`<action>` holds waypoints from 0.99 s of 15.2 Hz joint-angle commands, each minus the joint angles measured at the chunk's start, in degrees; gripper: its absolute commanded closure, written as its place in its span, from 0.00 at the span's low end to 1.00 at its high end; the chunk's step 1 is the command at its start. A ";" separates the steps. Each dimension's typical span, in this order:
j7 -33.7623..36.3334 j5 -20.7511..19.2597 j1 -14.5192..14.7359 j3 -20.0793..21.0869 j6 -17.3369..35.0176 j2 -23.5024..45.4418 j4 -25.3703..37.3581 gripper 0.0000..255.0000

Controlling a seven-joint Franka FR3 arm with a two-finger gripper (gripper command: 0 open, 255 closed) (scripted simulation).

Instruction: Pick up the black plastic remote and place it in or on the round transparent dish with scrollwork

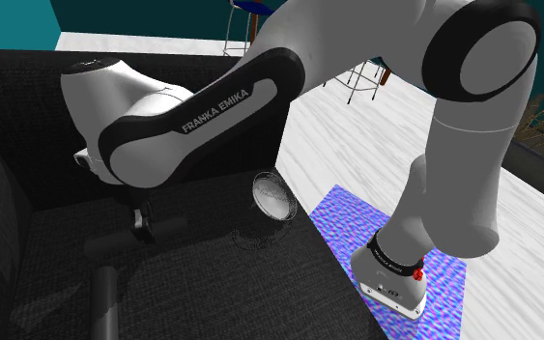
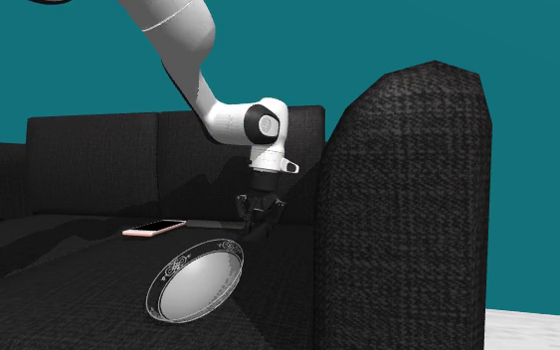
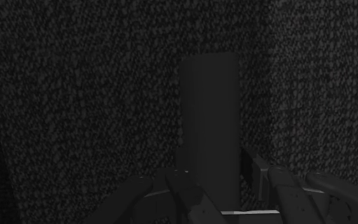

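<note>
A black remote (image 3: pixel 209 108) lies flat on the dark sofa seat (image 1: pixel 221 290); in the shoulder view it is a dark bar (image 1: pixel 115 241). My gripper (image 3: pixel 222 181) is low over its near end and open, one finger on each side. The left fingertip (image 3: pixel 185 181) is at the remote's edge, and a small gap shows at the right fingertip (image 3: pixel 261 173). The round transparent dish with scrollwork (image 1: pixel 272 196) rests tilted on the seat near the sofa's edge, a little away from the gripper (image 1: pixel 145 224). In the second exterior view the dish (image 2: pixel 196 278) lies in front of the gripper (image 2: pixel 258 214).
A pink-edged phone (image 2: pixel 154 228) lies on the seat beyond the dish. The tall sofa armrest (image 2: pixel 407 199) rises close beside the gripper. A blue patterned rug (image 1: pixel 347 222) covers the floor by the sofa. Another dark bar shape (image 1: pixel 105 295) shows on the seat.
</note>
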 commanded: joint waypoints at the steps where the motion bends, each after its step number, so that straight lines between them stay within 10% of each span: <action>1: 0.01 0.01 0.02 0.01 -0.02 0.08 -0.02 1.00; 15: -0.13 1.20 -0.44 0.55 -8.42 -4.54 3.90 1.00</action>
